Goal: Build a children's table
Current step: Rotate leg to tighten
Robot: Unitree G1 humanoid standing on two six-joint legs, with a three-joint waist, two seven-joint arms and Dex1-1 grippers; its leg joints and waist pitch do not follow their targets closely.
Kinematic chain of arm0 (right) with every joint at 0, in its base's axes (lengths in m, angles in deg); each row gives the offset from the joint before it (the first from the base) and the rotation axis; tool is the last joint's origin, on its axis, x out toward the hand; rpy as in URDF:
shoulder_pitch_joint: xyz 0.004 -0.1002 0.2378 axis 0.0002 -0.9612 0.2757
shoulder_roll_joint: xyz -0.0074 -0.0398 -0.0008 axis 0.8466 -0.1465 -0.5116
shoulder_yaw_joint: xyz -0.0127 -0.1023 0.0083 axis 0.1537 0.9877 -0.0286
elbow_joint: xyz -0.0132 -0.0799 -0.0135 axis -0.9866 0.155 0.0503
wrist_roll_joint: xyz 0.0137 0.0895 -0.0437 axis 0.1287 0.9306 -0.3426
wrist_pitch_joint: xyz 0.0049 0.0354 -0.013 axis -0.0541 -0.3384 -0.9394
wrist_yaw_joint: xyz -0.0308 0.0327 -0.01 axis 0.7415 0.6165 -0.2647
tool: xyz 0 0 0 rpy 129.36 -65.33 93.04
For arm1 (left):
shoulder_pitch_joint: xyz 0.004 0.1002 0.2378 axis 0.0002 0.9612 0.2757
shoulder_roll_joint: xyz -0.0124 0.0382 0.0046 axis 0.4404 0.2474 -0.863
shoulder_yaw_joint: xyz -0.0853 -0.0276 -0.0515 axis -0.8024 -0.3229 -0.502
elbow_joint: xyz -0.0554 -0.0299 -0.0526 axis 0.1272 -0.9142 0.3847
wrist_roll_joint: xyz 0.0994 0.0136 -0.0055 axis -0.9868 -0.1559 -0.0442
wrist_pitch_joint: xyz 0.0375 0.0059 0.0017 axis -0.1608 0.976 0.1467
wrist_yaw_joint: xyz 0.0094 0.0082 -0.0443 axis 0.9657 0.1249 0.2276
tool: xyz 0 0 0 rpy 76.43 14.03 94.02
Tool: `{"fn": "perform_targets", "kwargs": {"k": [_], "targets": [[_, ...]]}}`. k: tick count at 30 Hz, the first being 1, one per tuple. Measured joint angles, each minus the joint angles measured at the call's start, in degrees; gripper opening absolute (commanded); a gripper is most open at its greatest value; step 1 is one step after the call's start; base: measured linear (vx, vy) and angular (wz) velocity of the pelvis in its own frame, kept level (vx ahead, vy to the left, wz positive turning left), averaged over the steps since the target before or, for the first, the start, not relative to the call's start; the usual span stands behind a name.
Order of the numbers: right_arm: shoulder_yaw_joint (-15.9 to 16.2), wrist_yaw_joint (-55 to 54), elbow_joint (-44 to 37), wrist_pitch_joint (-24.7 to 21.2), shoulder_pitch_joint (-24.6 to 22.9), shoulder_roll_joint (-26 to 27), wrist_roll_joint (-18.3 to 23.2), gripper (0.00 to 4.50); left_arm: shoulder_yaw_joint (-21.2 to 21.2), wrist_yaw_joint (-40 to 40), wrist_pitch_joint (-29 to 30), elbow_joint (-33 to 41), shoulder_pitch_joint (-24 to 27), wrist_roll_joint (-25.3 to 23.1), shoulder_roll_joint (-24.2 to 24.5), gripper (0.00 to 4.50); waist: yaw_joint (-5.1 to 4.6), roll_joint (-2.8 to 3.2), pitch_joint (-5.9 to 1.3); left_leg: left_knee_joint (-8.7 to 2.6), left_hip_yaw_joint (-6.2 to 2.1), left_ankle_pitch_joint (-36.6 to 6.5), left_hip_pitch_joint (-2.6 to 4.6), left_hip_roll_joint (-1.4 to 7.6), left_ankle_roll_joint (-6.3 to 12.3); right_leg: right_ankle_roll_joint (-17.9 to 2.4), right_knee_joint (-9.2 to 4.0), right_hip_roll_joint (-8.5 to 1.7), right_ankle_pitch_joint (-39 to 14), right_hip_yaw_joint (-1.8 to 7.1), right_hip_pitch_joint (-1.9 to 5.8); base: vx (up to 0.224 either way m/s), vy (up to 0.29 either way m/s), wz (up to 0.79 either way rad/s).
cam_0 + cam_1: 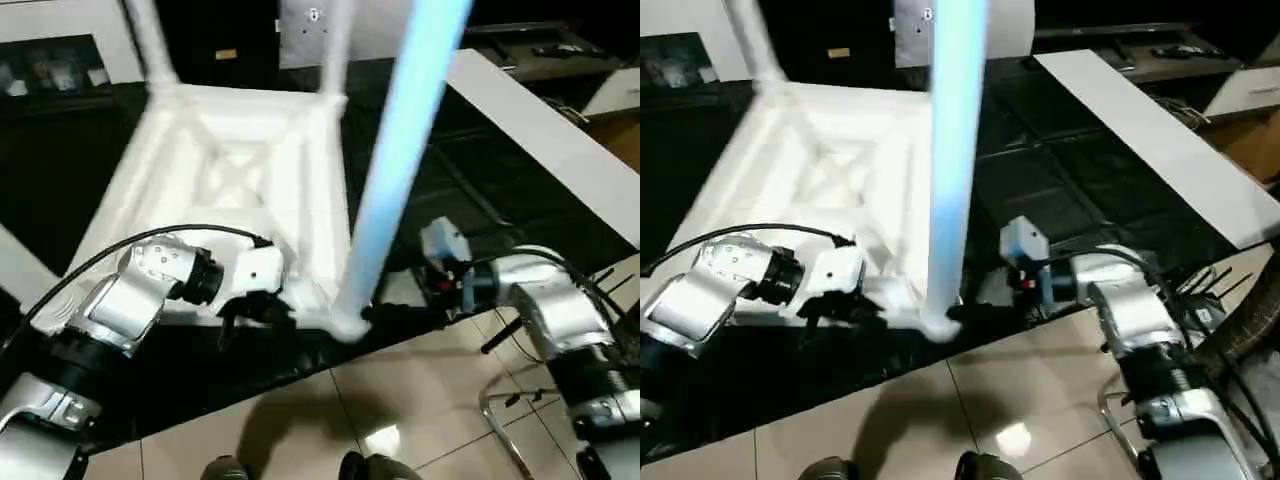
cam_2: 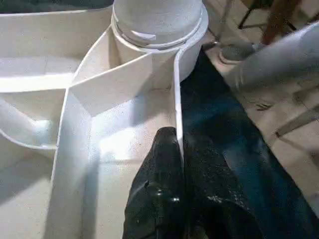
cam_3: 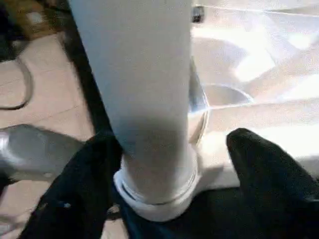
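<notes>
**Left gripper pinched the rim, right gripper straddled the near leg**

You had the children's table [image 1: 235, 175] lying upside down on the black mat [image 1: 470, 170], ribbed underside up, its near corner at the mat's edge beside the tiled floor [image 1: 400, 400]. Your left gripper [image 2: 178, 149] was clamped on the table's thin outer rim wall just beside the near corner socket [image 2: 158, 30], one black finger inside the rim and one outside, pressed together with only the wall between them. Your right gripper [image 3: 159, 164] stood wide apart around the base of the near leg [image 1: 400, 150], which rose upright from that socket. One finger sat on each side of the leg; you could not tell whether they touched it. Two more legs stood in the far corners. A flat white board [image 1: 545, 135] lay on your right.
</notes>
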Motion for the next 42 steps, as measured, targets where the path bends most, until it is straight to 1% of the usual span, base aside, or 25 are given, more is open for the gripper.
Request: {"fn": "perform_targets", "kwargs": {"k": [1,10,11,12,16,22,25,29,31,34,36,37,39,40,41,42], "targets": [[0.2,0.9,0.2,-0.2,0.0,0.0,0.2,3.27,0.2,-0.6,-0.5,-0.4,-0.3,0.0,0.0,0.00,0.00,-0.06,-0.02,0.01,0.02,0.0,0.01,0.02,0.01,0.0,0.01,0.00,0.0,0.00,0.00,0.000,0.000,0.00],[2.1,5.9,1.5,-0.6,1.4,0.1,1.0,2.48,1.0,-2.9,-3.1,-2.6,-1.4,0.0,-0.6,0.00,0.04,-0.10,-0.04,0.06,0.26,0.1,-0.02,0.23,-0.06,0.0,0.09,0.02,0.0,-0.02,0.04,0.000,0.000,0.00],[2.1,6.1,1.9,-0.6,1.6,0.4,1.0,2.38,1.0,-3.0,-3.3,-2.7,-1.5,0.0,-0.5,0.00,0.03,-0.11,-0.04,0.06,0.28,0.1,-0.02,0.25,-0.06,0.0,0.09,0.02,0.0,-0.02,0.04,0.000,0.000,0.00],[2.1,6.2,2.2,-0.6,1.7,0.8,1.0,2.38,1.0,-3.1,-3.3,-2.8,-1.5,0.0,-0.5,0.00,0.02,-0.11,-0.04,0.06,0.30,0.1,-0.04,0.25,-0.06,0.0,0.09,0.02,0.0,-0.01,0.04,0.000,0.000,0.00],[2.1,6.3,2.7,-0.5,1.7,1.5,1.2,1.99,1.0,-3.2,-3.6,-3.3,-1.6,0.2,-0.6,0.00,0.00,-0.11,-0.05,0.06,0.44,0.1,-0.05,0.34,-0.11,0.0,0.13,0.03,0.0,-0.01,0.05,0.000,0.000,0.00],[2.1,6.7,2.7,-0.9,1.7,1.6,1.2,1.91,1.0,-3.6,-4.1,-3.7,-1.7,0.2,-0.7,0.00,0.04,-0.11,-0.05,0.05,0.60,0.1,-0.05,0.42,-0.12,0.0,0.14,0.03,0.0,0.00,0.05,0.000,0.000,0.00],[2.0,6.7,2.5,-1.8,1.5,1.5,1.7,1.91,0.9,-3.7,-3.9,-3.7,-1.7,0.3,-0.7,0.00,0.09,-0.11,-0.05,0.05,0.63,0.1,-0.04,0.43,-0.11,0.0,0.14,0.03,0.0,0.01,0.04,0.000,0.000,0.00],[0.8,4.9,0.4,-4.1,-0.7,1.9,2.7,1.91,0.2,-3.0,-0.9,-3.0,-1.5,0.6,-1.1,0.00,0.36,-0.10,-0.06,0.05,0.71,0.1,-0.02,0.44,-0.11,0.0,0.17,0.03,0.0,0.04,0.05,0.000,0.000,0.00],[0.1,2.2,-1.3,-5.9,-2.0,2.7,2.8,1.91,-0.3,-1.6,2.0,-2.3,-1.2,0.6,-1.4,0.00,0.36,-0.09,-0.07,0.06,0.74,0.2,0.06,0.45,-0.15,0.0,0.22,0.02,0.0,0.07,0.12,0.000,0.000,0.00],[-2.0,-3.8,-2.1,-7.8,-3.2,4.4,2.9,1.91,-1.8,2.6,6.4,-1.3,-0.6,0.0,-2.1,0.00,-0.09,-0.09,-0.08,0.05,0.73,0.3,0.12,0.45,-0.49,0.3,0.19,0.03,0.1,0.07,0.17,0.000,0.000,0.00],[-2.7,-6.7,-2.7,-8.2,-3.9,5.1,2.6,1.91,-2.2,4.6,8.2,-0.7,-0.4,-0.3,-2.7,0.00,-0.51,-0.09,-0.09,0.05,0.74,0.4,0.14,0.44,-0.53,0.3,0.13,0.03,0.1,0.07,0.16,0.000,0.000,0.00],[-3.8,-10.0,-2.8,-8.2,-4.3,6.1,2.0,1.91,-3.0,6.9,10.4,0.1,0.2,-0.9,-3.8,0.00,-1.20,-0.14,-0.12,0.05,0.73,0.4,0.14,0.44,-0.60,0.3,0.09,0.05,0.1,0.08,0.16,0.000,0.000,0.00],[-5.0,-14.9,-2.8,-8.6,-4.3,7.7,1.0,1.91,-4.1,10.3,13.1,1.0,0.7,-1.7,-5.2,0.00,-2.15,-0.19,-0.15,0.06,0.70,0.5,0.18,0.45,-0.66,0.3,0.07,0.08,0.1,0.07,0.12,0.000,0.000,0.00],[-5.5,-16.7,-2.8,-8.8,-4.3,8.3,0.7,1.91,-4.4,11.5,14.3,1.4,0.8,-2.0,-5.8,0.00,-2.31,-0.20,-0.16,0.05,0.69,0.6,0.19,0.46,-0.66,0.3,0.01,0.10,0.1,0.06,0.11,0.000,0.000,0.00],[-6.8,-22.0,-2.7,-9.1,-4.2,10.4,-0.3,1.91,-5.2,15.0,16.9,1.8,0.9,-2.7,-7.5,0.00,-2.84,-0.23,-0.17,0.06,0.62,0.6,0.19,0.47,-0.70,0.3,-0.06,0.14,0.1,0.01,0.09,0.000,0.000,0.00],[-7.3,-24.6,-2.6,-9.2,-4.2,11.4,-0.5,1.90,-5.6,16.8,18.1,2.0,0.9,-3.0,-8.4,0.00,-3.15,-0.23,-0.18,0.05,0.59,0.6,0.19,0.47,-0.71,0.3,-0.10,0.15,0.1,-0.02,0.07,0.000,0.000,0.00]]}}
